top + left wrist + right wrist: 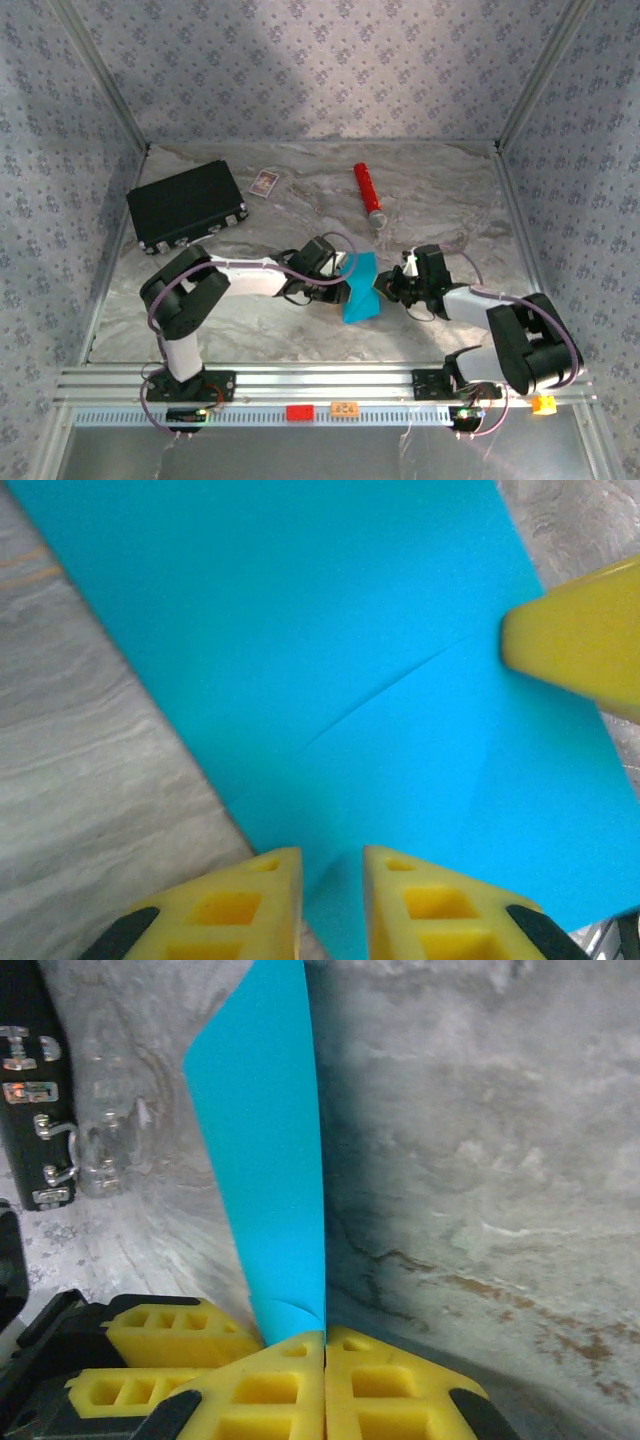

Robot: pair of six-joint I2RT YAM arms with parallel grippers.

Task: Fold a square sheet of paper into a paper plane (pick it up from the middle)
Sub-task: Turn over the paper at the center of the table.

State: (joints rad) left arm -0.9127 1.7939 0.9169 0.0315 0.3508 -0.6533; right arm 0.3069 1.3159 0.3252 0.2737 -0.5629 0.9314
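Observation:
The square sheet of paper (360, 290) is bright cyan-blue, partly folded and lifted between the two arms at the table's middle. My right gripper (392, 288) holds its right side. In the right wrist view its fingers (325, 1338) are pressed together on the paper (270, 1160), which rises edge-on from them. My left gripper (338, 286) sits at the sheet's left side. Its fingers (332, 865) stand slightly apart, with the creased paper (330, 630) in front of and between them. A right fingertip (585, 645) touches the sheet's far edge.
A black rectangular case (185, 205) lies at the back left, with a small white card (264, 182) beside it. A red cylinder (368, 194) lies behind the paper. An aluminium rail (320, 385) runs along the near edge. Patterned walls enclose the marbled table (250, 330).

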